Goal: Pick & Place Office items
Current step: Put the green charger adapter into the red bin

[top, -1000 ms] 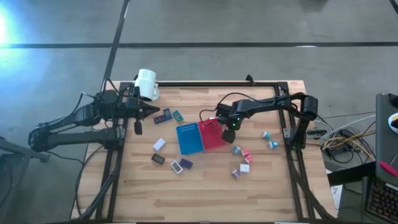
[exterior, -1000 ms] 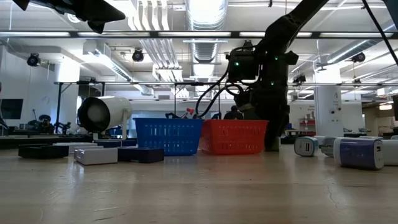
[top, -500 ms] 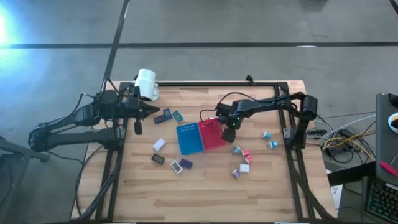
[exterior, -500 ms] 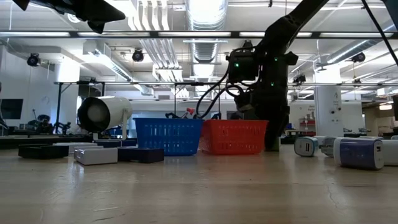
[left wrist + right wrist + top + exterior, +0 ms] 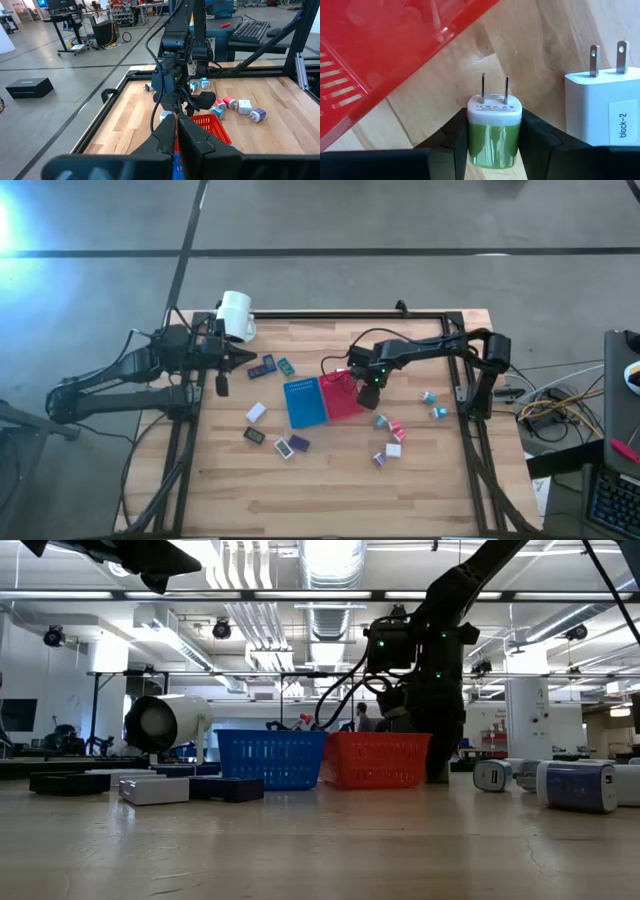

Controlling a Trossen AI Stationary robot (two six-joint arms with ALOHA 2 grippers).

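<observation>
My right gripper points down at the table just right of the red basket. Its fingers are shut on a small green-and-white plug charger. A white charger marked "block-2" lies beside it. Other small chargers lie on the wood to the right. Flat office items lie left of the blue basket. My left gripper is shut and empty, held high over the table's far left beside the white mug. My right gripper pinches the charger's two green sides between its two fingers. The fingers come from above, pointing down. The charger lies on the wooden table with its two prongs level, pointing away from the fingers' roots.
The red basket's wall stands close beside the held charger. Two more chargers lie near the right frame post. The black frame rail runs along the far edge. Bare wood stretches along the near side.
</observation>
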